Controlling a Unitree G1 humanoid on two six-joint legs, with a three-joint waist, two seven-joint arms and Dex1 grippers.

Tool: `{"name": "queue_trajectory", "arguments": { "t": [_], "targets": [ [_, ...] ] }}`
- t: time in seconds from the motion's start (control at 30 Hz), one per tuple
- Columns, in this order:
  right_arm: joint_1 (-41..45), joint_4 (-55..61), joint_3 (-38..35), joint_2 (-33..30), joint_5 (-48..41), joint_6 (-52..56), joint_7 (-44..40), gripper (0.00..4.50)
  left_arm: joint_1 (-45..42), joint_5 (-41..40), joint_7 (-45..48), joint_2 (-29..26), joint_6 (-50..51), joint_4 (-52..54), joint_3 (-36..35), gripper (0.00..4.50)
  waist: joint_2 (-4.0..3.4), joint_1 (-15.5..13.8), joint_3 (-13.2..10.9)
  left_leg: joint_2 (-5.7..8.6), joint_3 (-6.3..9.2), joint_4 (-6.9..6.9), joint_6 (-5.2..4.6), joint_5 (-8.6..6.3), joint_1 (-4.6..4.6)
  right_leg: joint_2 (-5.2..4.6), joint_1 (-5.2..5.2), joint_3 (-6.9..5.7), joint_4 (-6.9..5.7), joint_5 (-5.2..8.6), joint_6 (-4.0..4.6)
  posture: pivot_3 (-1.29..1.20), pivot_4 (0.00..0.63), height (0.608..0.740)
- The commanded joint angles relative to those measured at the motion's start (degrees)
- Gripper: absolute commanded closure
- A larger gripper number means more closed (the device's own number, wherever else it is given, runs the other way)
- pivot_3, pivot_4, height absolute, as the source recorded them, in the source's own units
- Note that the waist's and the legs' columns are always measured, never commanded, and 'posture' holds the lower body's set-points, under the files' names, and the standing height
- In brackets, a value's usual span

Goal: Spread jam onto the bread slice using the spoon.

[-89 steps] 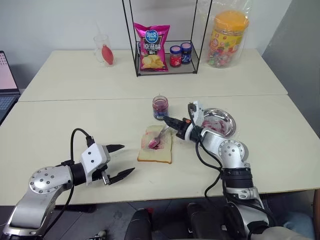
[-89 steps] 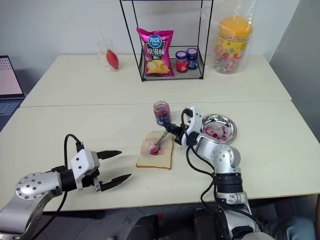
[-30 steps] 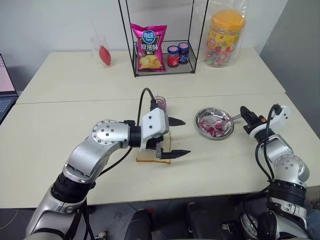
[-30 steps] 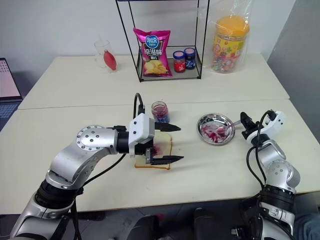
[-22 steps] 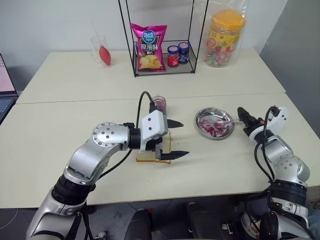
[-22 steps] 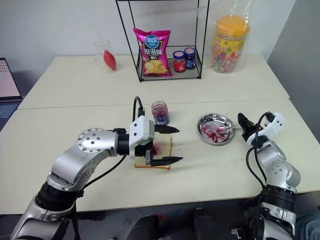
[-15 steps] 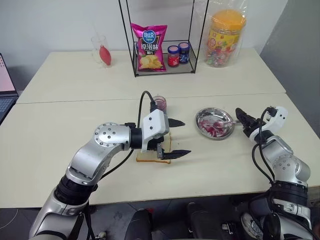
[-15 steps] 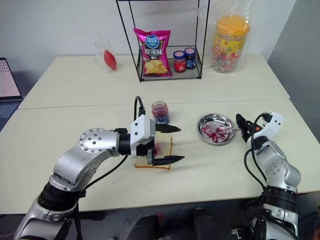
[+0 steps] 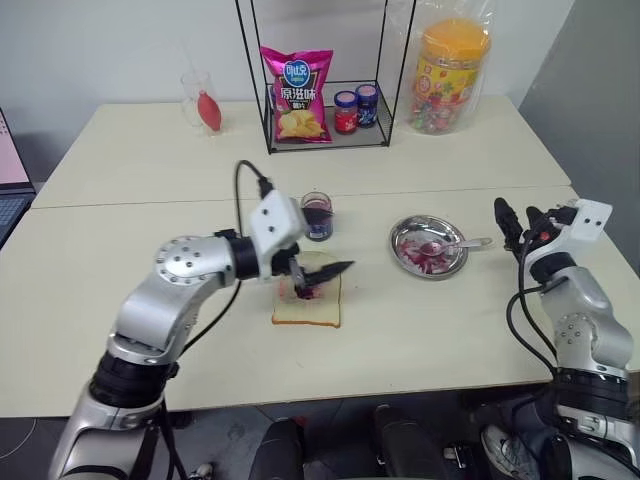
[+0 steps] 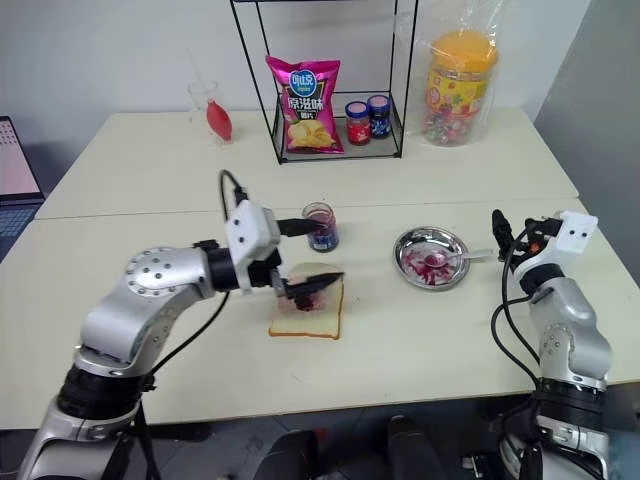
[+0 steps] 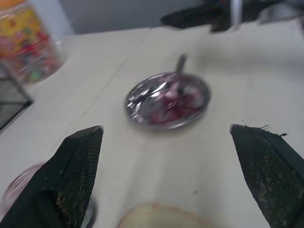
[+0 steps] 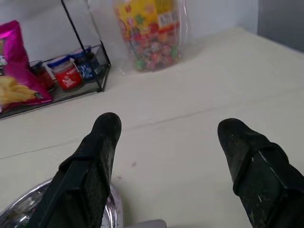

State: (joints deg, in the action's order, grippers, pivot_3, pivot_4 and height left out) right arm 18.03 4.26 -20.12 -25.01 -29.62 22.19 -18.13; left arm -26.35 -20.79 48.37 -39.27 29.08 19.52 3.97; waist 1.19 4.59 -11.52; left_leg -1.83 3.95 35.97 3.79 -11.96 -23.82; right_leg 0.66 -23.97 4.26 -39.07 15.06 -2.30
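Note:
The bread slice (image 9: 305, 302) lies flat on the table with a purple smear on its face. Just behind it stands the jam (image 9: 317, 215) in its small open glass jar. My left gripper (image 10: 315, 252) hovers open over the slice's far edge, one finger near the jar, the other above the smear; nothing is between them. The spoon (image 9: 466, 243) rests in the metal dish (image 9: 405, 256), its handle sticking out over the right rim. My right gripper (image 9: 513, 218) is open and empty, raised just right of the handle's end.
At the back, a black wire rack (image 9: 330, 140) holds a chips bag (image 9: 297, 92) and three small jars (image 9: 358, 108). A candy jar (image 9: 454, 75) stands right of it, a glass (image 9: 201, 97) to the left. A laptop (image 9: 8, 165) sits at the far left edge.
My right gripper opened, let go of the spoon's handle, then rose and rolled. The spoon stayed in the dish. My left gripper drew back left across the bread, still open.

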Motion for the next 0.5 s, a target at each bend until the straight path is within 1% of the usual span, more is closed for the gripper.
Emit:
{"name": "queue_trajectory", "arguments": {
  "t": [0.03,0.17,0.3,0.4,0.5],
  "targets": [
    [-4.0,12.1,2.2,-7.2,-3.7,3.3,-10.8,0.93,3.0,0.8,1.6,-6.2,-0.3,-0.7,-6.7,0.0,-0.01,0.0,0.0,0.0,0.0,0.0,0.0,0.0,0.0,0.0,0.0,0.0,-0.01,0.0,0.0,0.0,0.15,0.74],
    [-9.0,17.6,2.6,-18.3,-6.8,7.3,-23.0,0.93,10.6,0.9,4.9,-12.3,-2.3,-1.8,-12.2,0.0,0.0,-0.1,0.0,0.0,0.01,0.04,0.0,0.0,0.0,-0.03,0.04,-0.03,0.02,0.01,0.01,0.0,0.15,0.74],
    [-13.2,19.6,0.3,-27.5,-9.8,10.7,-32.8,0.93,18.8,0.9,7.6,-16.1,-4.2,-1.9,-17.3,0.0,0.03,-0.4,0.0,0.04,-0.02,0.08,0.0,0.0,0.08,-0.11,0.16,-0.04,0.07,0.01,0.02,0.0,0.15,0.74],
    [-15.9,20.0,-0.8,-31.9,-10.1,11.1,-37.8,0.93,22.2,0.0,9.2,-17.6,-4.4,-1.8,-19.7,0.0,0.04,-1.0,0.0,0.04,0.0,0.1,0.0,0.0,0.12,-0.12,0.21,-0.07,0.08,0.11,0.19,0.0,0.15,0.74],
    [-16.9,19.3,-0.9,-33.7,-9.4,10.7,-40.1,0.93,24.1,0.4,11.2,-18.3,-6.0,-1.3,-19.6,0.0,0.08,-1.4,0.0,0.04,-0.01,0.1,0.0,0.0,0.17,-0.12,0.25,-0.07,0.08,0.11,0.19,0.0,0.15,0.74]
  ]
}}
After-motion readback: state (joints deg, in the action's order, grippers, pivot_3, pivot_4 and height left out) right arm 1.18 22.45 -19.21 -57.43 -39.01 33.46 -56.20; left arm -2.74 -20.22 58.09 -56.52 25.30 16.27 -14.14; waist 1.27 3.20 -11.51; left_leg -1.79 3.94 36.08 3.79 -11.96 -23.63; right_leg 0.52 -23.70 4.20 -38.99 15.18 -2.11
